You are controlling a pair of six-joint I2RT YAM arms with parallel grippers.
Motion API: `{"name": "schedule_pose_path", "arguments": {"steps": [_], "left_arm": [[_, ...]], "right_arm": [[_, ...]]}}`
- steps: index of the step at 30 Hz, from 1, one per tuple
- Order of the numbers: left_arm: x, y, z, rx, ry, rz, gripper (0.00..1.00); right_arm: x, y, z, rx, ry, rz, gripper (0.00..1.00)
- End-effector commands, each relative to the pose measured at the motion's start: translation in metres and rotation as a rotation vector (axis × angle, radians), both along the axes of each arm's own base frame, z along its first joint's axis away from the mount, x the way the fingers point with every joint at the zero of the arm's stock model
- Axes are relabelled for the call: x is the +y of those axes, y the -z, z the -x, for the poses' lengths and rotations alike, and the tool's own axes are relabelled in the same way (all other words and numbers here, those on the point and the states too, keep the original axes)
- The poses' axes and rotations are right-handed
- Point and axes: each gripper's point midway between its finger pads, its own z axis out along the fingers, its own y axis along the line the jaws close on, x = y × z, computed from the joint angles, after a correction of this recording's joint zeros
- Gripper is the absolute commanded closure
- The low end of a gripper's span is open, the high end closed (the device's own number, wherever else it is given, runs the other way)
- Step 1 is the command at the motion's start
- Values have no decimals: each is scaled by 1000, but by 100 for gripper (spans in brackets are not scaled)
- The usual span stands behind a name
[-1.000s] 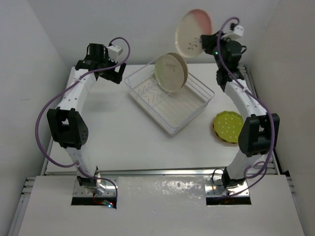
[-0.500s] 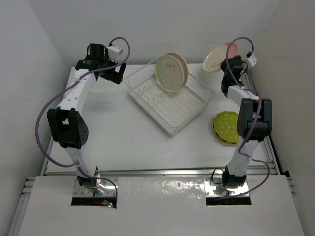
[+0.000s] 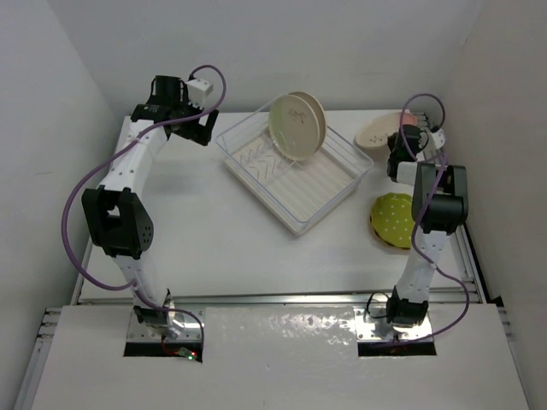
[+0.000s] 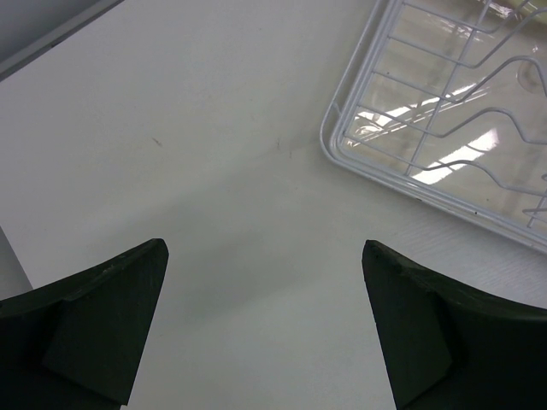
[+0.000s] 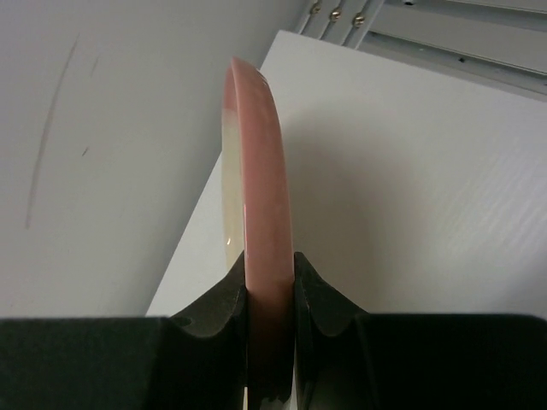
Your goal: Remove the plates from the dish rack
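Note:
The white dish rack [image 3: 333, 198] sits at the table's middle back; its corner shows in the left wrist view [image 4: 376, 154]. Two beige plates stand upright in it at the far end. My right gripper [image 3: 400, 147] is shut on the rim of the pale pink plate [image 3: 380, 133], held low and tilted at the back right, seen edge-on in the right wrist view [image 5: 261, 213]. A yellow-green dotted plate [image 3: 395, 219] lies on an orange-yellow one on the table at right. My left gripper [image 3: 198, 130] is open and empty left of the rack.
White walls close in the table at the back and both sides. The table's right rail [image 3: 468, 256] runs beside the stacked plates. The right arm [image 3: 436, 205] stands folded over the right side.
My right gripper has swung the pink plate from high above the back of the table down and right, to just above the table at the back right. The left arm has not moved.

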Motion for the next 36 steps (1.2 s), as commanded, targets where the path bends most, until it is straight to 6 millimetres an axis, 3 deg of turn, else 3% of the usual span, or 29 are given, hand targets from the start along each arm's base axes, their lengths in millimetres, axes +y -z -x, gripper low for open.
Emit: {"name": "schedule_pose_path", "arguments": {"steps": [1, 5, 6, 12, 18, 25, 34, 36], "left_arm": [[7, -7, -4, -31, -11, -12, 5], [7, -7, -6, -34, -13, -14, 5], [7, -9, -6, -39, -12, -14, 5], [10, -13, -5, -47, -17, -28, 5], [10, -17, -5, -57, -16, -31, 5], [12, -20, -4, -64, -21, -38, 5], [11, -22, -6, -71, -19, -34, 5], [11, -20, -7, -70, -19, -35, 5]], "right_arm": [[-9, -48, -5, -197, 40, -47, 100], [-15, -8, 15, -92, 112, -116, 76], [-15, 7, 24, -49, 133, -136, 76], [-18, 39, 43, 38, 176, -202, 67], [-17, 54, 44, 101, 153, -189, 54], [-17, 50, 38, 226, 58, -81, 43], [-30, 11, 41, 408, -39, 156, 30], [-28, -8, 39, 383, -94, 221, 29]]}}
